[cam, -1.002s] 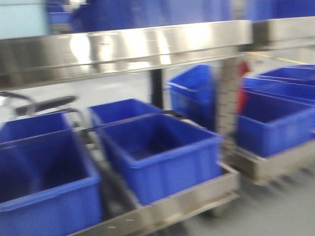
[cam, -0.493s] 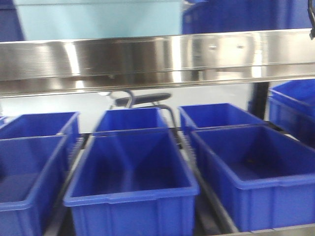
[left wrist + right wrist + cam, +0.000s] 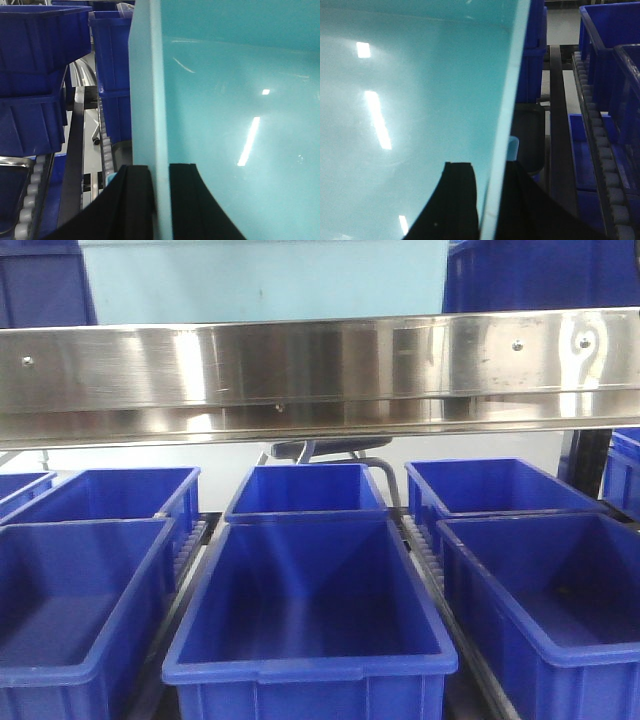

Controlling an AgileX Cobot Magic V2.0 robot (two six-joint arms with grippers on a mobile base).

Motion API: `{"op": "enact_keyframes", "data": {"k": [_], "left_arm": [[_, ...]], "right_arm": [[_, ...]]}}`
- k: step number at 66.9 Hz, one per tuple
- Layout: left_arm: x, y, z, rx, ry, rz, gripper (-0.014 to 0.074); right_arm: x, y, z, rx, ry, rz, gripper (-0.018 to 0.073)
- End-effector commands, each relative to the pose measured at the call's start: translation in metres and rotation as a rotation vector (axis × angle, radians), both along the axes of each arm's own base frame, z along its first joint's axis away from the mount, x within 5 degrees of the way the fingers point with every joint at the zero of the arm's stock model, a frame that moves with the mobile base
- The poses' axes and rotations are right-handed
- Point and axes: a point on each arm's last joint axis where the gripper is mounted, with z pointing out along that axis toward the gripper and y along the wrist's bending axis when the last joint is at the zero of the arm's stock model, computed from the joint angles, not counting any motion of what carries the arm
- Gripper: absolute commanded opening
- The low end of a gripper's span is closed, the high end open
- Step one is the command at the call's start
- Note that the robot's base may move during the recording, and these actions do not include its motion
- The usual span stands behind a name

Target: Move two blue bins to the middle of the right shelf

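Left end effector and right end effector, each clamped across a wall of one pale teal bin; blue bins stand in rows on the roller shelf.

The pale bin is light blue-green and shiny. It is up high, above the steel edge of the shelf. Its smooth inside has lights glinting on it. The left claw pinches one thin wall, with a black finger on each side. The right claw pinches the other wall the same way. Under the shelf edge, dark bins sit open side up in two rows, close together on rollers.
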Motion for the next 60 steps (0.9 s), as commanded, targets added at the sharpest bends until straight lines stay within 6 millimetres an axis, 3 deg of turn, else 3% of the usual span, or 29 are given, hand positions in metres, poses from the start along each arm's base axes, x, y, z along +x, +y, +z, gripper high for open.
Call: {"op": "enact_keyframes", "data": {"k": [1, 60], "left_arm": [[-0.0087, -0.0049, 0.0163, -0.080, -0.086, -0.045, -0.0111], [-0.0087, -0.0049, 0.0163, -0.080, -0.086, -0.045, -0.0111]], "right_arm": [[-0.0043, 0.0036, 0.0104, 0.029, -0.061, 0.026, -0.0167], [-0.0045, 0.0042, 0.0104, 0.039, -0.059, 0.030, -0.0167]]}}
